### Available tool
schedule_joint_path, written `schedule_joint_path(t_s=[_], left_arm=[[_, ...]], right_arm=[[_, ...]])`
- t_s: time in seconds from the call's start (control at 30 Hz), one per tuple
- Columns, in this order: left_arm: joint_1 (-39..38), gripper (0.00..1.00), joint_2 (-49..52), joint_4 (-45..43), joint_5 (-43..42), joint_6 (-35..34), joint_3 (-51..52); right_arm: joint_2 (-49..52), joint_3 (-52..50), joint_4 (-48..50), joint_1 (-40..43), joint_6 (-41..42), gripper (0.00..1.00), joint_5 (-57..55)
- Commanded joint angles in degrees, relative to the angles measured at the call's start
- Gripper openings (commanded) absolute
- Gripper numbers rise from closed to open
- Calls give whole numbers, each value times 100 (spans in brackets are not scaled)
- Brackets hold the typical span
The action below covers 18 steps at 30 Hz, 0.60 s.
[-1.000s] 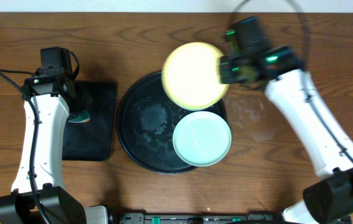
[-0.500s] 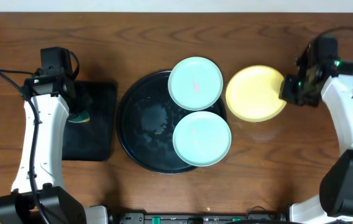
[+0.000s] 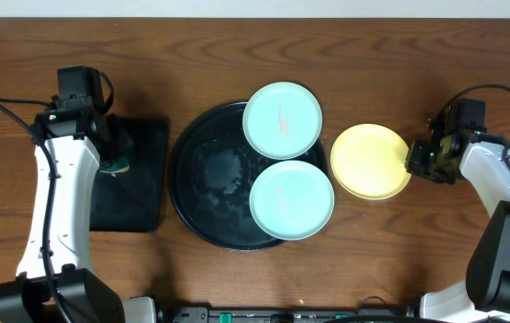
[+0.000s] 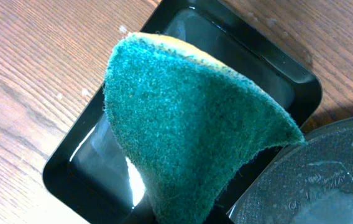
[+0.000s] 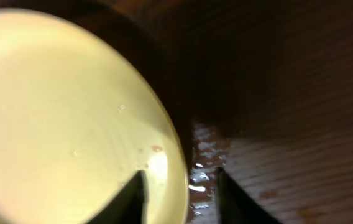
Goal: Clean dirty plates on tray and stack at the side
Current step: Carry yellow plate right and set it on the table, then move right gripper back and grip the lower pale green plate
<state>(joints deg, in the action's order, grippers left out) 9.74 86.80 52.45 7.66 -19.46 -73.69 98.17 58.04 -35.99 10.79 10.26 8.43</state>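
Observation:
The pale yellow plate (image 3: 370,161) lies flat on the wooden table, to the right of the round black tray (image 3: 201,170). My right gripper (image 3: 417,160) is at its right edge. In the right wrist view the fingers (image 5: 181,173) straddle the plate's rim (image 5: 71,112) with a gap on the outer side, so the gripper is open. Two mint-blue plates sit on the tray's right half, one at the back (image 3: 282,120) and one at the front (image 3: 291,200), both with faint reddish smears. My left gripper (image 3: 109,160) is shut on a green sponge (image 4: 189,118).
A rectangular black tray (image 3: 138,197) holding water lies left of the round tray, under the sponge; it also shows in the left wrist view (image 4: 102,162). Water drops wet the table by the yellow plate's rim (image 5: 204,165). The round tray's wet edge shows in the left wrist view (image 4: 325,180).
My right arm carried the yellow plate from above the tray rightward and set it down on the table. A mint-blue plate beneath it came into view. The left arm stayed still.

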Motion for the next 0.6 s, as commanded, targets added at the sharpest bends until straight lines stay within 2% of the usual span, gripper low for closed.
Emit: schedule_joint_path(t_s=[0.0,0.1,0.27,0.57], left_arm=[[22,8,0,-37,48,55,42],[22,8,0,-50,46,55,42],[22,8,0,-48,46,55,42],[22,8,0,-42,46,55,42]], right_arm=[[-68,269,-227,0,-59,50,455],[-68,789,-907,-120,-289,57,1121],[-68,1482,-1998,-793,-573,60,1598],[131,1217,-2151,-2608,-302,62,938]])
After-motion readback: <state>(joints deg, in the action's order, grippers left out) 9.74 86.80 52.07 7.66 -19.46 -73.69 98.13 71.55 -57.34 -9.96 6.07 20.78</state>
